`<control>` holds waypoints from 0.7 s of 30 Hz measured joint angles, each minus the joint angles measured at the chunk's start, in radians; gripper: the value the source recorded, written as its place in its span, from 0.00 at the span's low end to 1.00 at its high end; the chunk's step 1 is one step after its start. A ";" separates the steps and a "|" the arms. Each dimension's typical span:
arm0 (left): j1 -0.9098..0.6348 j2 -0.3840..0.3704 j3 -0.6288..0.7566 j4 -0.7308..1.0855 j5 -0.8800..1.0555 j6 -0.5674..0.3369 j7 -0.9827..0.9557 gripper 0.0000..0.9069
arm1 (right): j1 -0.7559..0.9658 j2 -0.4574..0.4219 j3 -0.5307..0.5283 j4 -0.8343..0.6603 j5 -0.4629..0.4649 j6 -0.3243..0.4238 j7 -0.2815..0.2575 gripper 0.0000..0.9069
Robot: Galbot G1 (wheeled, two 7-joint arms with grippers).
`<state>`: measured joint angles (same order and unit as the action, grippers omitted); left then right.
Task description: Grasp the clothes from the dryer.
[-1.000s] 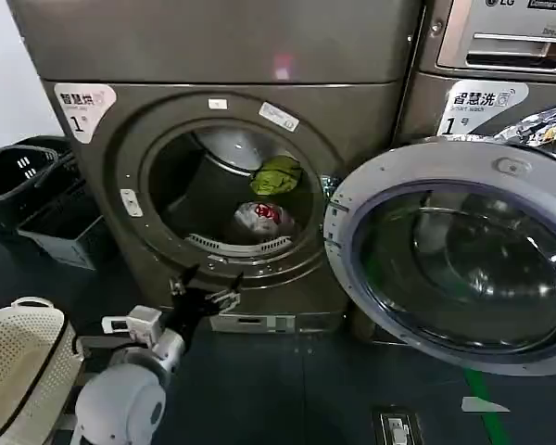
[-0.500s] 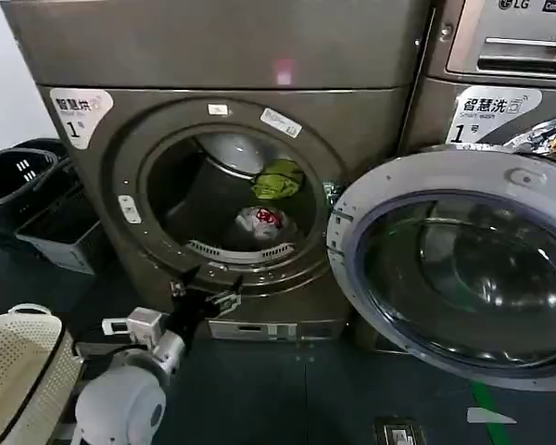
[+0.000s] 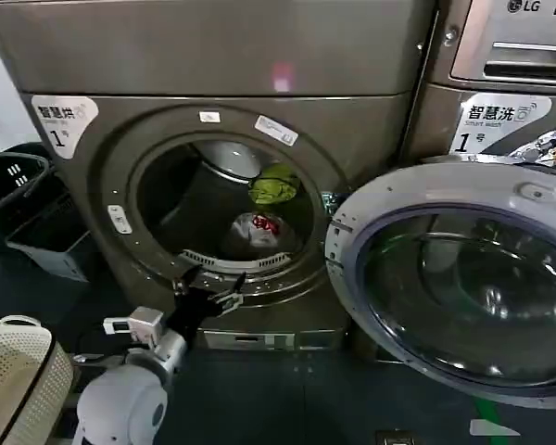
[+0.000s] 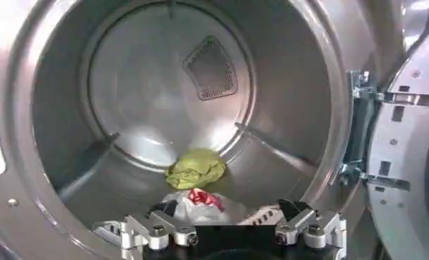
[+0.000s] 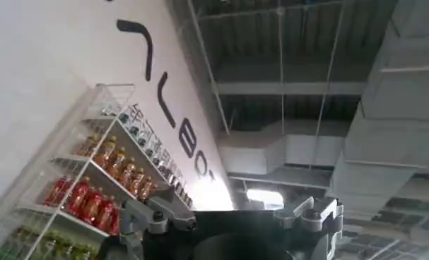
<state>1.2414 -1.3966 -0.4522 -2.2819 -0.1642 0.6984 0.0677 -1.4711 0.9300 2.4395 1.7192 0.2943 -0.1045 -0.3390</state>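
The dryer (image 3: 83, 185) stands on the left with its round porthole open. Deep in the drum an olive green cloth (image 3: 273, 185) lies against the back slope. A white-grey cloth with a red patch (image 3: 256, 228) lies just in front of it on the drum floor. My left gripper (image 3: 209, 290) hangs open at the porthole's lower rim, short of both clothes. In the left wrist view the white-grey cloth (image 4: 196, 203) sits just beyond the open left gripper (image 4: 228, 213), with the green cloth (image 4: 195, 168) behind it. My right gripper (image 5: 227, 215) points up at a ceiling, open and empty.
The dryer's round glass door (image 3: 454, 278) is swung open to the right, in front of the LG machine (image 3: 514, 56). Dark bins (image 3: 28, 218) stand on the floor to the left. A white perforated basket (image 3: 14, 380) sits at the lower left beside my left arm.
The dryer has grown larger in the head view and my left gripper is still at the porthole's lower rim. Both clothes lie where they were.
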 measured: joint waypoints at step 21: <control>0.004 -0.003 0.004 -0.006 0.000 -0.003 0.000 1.00 | 0.000 -0.004 0.000 0.001 0.002 -0.002 0.000 1.00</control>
<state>1.2451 -1.3996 -0.4483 -2.2882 -0.1641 0.6952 0.0678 -1.4709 0.9263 2.4391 1.7197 0.2959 -0.1061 -0.3390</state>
